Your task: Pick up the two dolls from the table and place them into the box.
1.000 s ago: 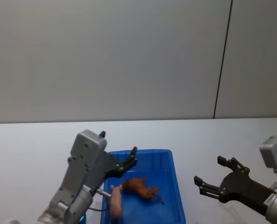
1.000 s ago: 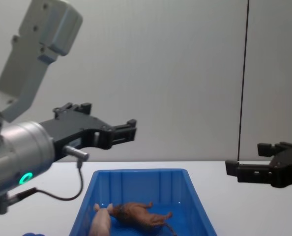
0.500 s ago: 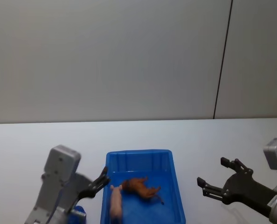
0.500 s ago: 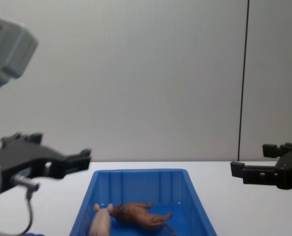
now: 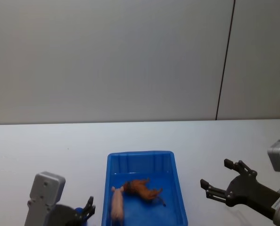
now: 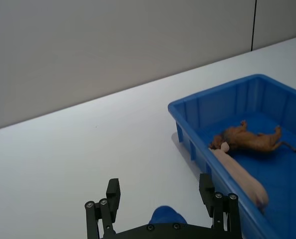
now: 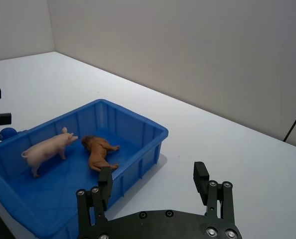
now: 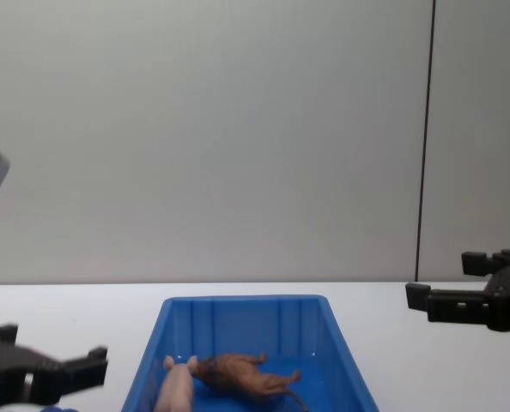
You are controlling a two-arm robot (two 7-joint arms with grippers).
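Both dolls lie inside the blue box. The pale pink pig rests along the box's left wall, and the shaggy reddish-brown doll lies on its side in the middle. My left gripper hangs low beside the box's front left corner, open with nothing in it, over a small blue object on the white table. My right gripper floats to the right of the box, open with nothing held. In the right wrist view the pig stands upright next to the brown doll.
A small blue object sits on the table just under my left gripper, close to the box's left wall. A plain grey wall with a dark vertical seam rises behind the table.
My left arm has drawn back from above the box, down and to the left, to the table's front. The right gripper has barely shifted. Both dolls stay put.
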